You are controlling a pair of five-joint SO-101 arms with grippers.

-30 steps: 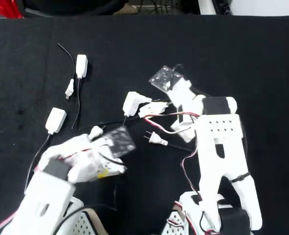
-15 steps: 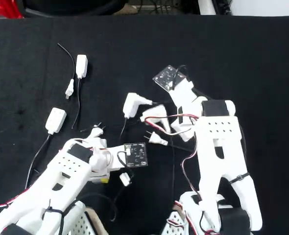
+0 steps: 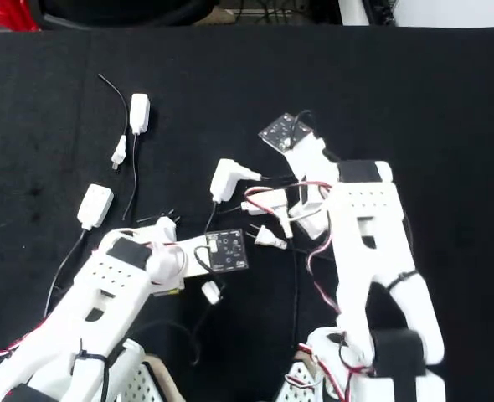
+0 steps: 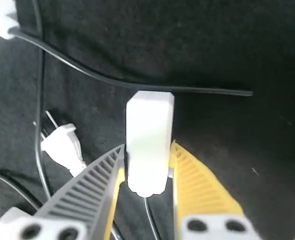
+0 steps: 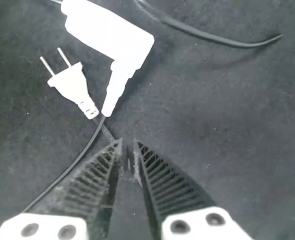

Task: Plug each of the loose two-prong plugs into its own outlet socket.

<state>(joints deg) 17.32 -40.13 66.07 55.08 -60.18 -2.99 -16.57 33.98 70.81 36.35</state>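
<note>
The left gripper [image 4: 146, 150] is clamped on a white socket block [image 4: 148, 125], with the ribbed fingers [image 4: 105, 172] on its two sides near the cable end. Most of the block stands free beyond the tips. A loose plug [image 4: 62, 145] lies on the black worktop [image 4: 247, 45] just beside the grey finger, its prongs pointing away from the wrist.

The right gripper [image 5: 128, 147] is drawn in to a narrow slit. Just ahead of its tips lies a two-prong plug [image 5: 70, 82], and touching that plug is an angled white body [image 5: 112, 37]. The plug's black cable [image 5: 85, 152] runs in under one finger, and I can't tell whether it is actually nipped there.

The step in hand looks like mating a plug with the held block. To do it well, the right gripper should open and take the plug by its moulded body, not by the cable, so the prongs cannot swing. Bring them square to the block's free end and push straight along its length. The left arm should only brace, because a skewed push would likely pivot the block between the fingers.
</note>
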